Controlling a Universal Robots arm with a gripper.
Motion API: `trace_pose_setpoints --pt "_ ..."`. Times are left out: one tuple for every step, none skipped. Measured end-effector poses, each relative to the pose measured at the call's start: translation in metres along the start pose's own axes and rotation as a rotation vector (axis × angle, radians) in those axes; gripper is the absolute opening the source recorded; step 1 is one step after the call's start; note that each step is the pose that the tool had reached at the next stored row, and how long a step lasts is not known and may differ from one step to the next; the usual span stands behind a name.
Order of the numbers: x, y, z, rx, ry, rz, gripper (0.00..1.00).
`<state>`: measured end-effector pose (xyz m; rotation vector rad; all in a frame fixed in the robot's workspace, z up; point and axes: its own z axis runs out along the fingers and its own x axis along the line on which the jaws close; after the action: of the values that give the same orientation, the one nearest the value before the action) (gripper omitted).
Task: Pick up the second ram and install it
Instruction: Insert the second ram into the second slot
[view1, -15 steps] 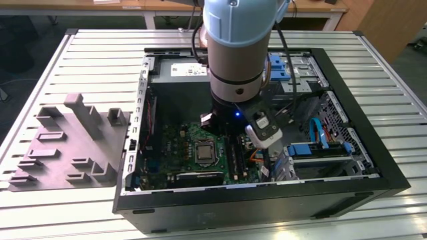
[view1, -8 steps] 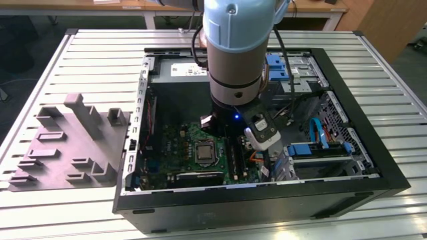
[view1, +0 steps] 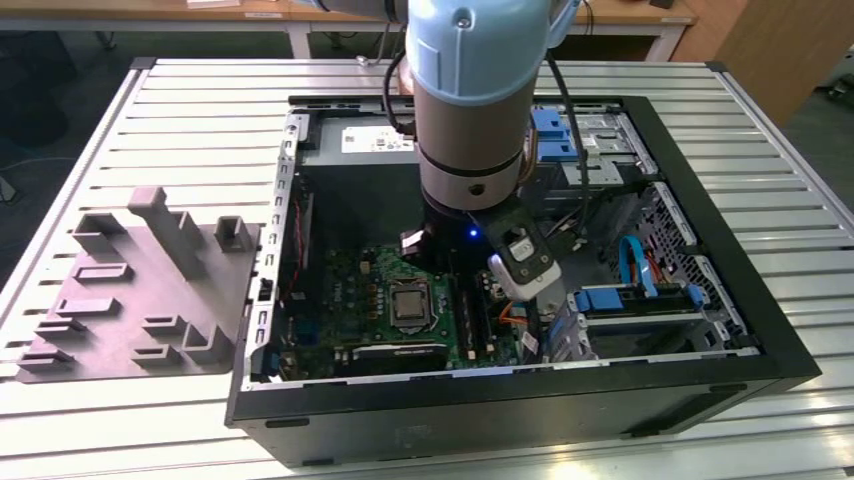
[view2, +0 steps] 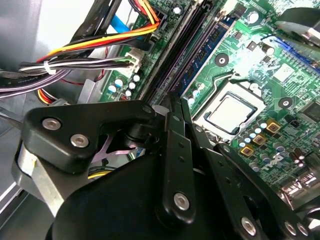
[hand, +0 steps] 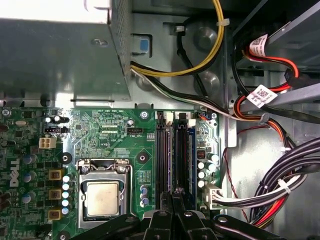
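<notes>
arm (view1: 461, 100) is standing upright over the open case (view1: 534, 410), with its lower end down inside, above the green board (view1: 347, 290). case is lying on its side on the slatted table (view1: 200, 100). grey fixture plate (view1: 134, 290) is sitting on the table just beside the case, on the exterior view's left, well apart from the arm.

gripper (view2: 174, 100) is hanging low over the board in both wrist views, with its tip at the near end of the long black slots (hand: 162, 150). fingers (view2: 176, 150) are lying pressed together, narrow, with no gap showing between the tips. nothing is showing between them.

ram (view2: 206, 50) is standing on edge in the slots. chips are showing on the face turned toward the cpu socket (view2: 230, 112). it is sitting between that socket and the remaining black slots, just beyond the fingertips and running away from them. cannot tell whether the fingers are touching it, or whether it is sitting fully home.

cables (hand: 280, 190) are bunching on the far side of the slots from the socket, near the gripper but apart from it.
</notes>
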<state>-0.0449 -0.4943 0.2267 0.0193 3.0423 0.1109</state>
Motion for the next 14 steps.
trace_pose_setpoints --pt "0.0 0.0 0.0002 -0.0014 0.0001 0.0 0.11" --pt "0.0001 0.0 0.0005 -0.0037 0.0 0.0 0.11" --pt "0.0001 0.0001 0.0007 -0.0044 -0.0001 0.001 0.11" --pt "0.0001 0.0 0.0008 -0.0045 0.0 0.0 0.11" --pt "0.0001 0.0 0.0012 -0.0047 -0.0001 0.0 0.11" --pt "0.0001 0.0 0.0016 -0.0046 -0.0001 0.0 0.11" --pt "0.0002 -0.0001 0.0019 -0.0046 -0.0001 0.0 0.11" --pt "0.0002 -0.0001 0.0021 -0.0046 0.0 0.0 0.11" --pt "0.0002 -0.0001 0.0021 -0.0045 0.0 0.0 0.11" --pt "0.0002 -0.0001 0.0023 -0.0046 0.0 0.0 0.11" --pt "0.0002 -0.0001 0.0023 -0.0045 0.0 0.0 0.11" --pt "0.0002 -0.0001 0.0023 -0.0045 0.0 0.0 0.11" --pt "0.0002 -0.0001 0.0023 -0.0045 0.0 0.001 0.11" --pt "0.0002 -0.0001 0.0024 -0.0045 -0.0001 0.001 0.11"
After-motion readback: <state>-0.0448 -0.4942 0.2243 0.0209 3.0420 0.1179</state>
